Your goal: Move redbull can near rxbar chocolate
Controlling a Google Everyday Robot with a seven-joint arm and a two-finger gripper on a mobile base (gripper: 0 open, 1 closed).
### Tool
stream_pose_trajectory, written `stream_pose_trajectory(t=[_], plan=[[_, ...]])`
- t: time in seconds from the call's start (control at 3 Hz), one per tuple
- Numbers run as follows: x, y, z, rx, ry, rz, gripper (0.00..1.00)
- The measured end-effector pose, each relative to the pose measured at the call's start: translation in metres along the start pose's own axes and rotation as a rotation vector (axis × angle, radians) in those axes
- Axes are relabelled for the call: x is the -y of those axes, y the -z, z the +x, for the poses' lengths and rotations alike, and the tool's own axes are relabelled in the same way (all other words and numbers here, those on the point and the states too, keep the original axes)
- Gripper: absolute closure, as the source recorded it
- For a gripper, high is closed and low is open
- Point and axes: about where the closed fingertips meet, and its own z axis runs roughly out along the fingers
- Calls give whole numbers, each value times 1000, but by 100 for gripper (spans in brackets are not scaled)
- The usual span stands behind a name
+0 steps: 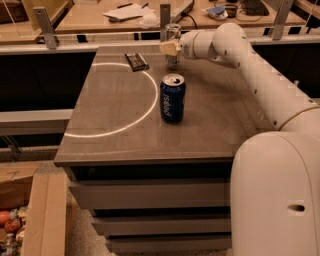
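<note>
Pretty much there imo: the white hand [170,48] is pinching the slim silver-grey redbull can [173,34] at the grey table's [115,115] far edge, near the flat dark-wrapped rxbar chocolate [136,61], so prob only set-down + release left.

Dead centre on the counter [110,120] stood the dark-blue Pepsi can [172,98], upright, silver top showing, its reflection on the grey-brown surface. A bright arc of light [148,102] curved across the top and passed just left of that can. The gripper [171,48] was up at the counter's far edge, behind the Pepsi can. Under the top, pale drawer fronts [150,195] were stacked one below another. Beyond the counter ran a rail with metal posts [44,25], then a wooden desk [85,21] carrying papers [125,11] and a keyboard [254,7]. Down at lower left sat a cardboard box [14,181] beside a wooden board [47,215].
</note>
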Motion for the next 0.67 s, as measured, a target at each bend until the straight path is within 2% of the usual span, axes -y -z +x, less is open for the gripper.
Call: stream_pose_trajectory(t=[0.67], plan=[[-20, -25, 5, -14, -6, -41, 100]])
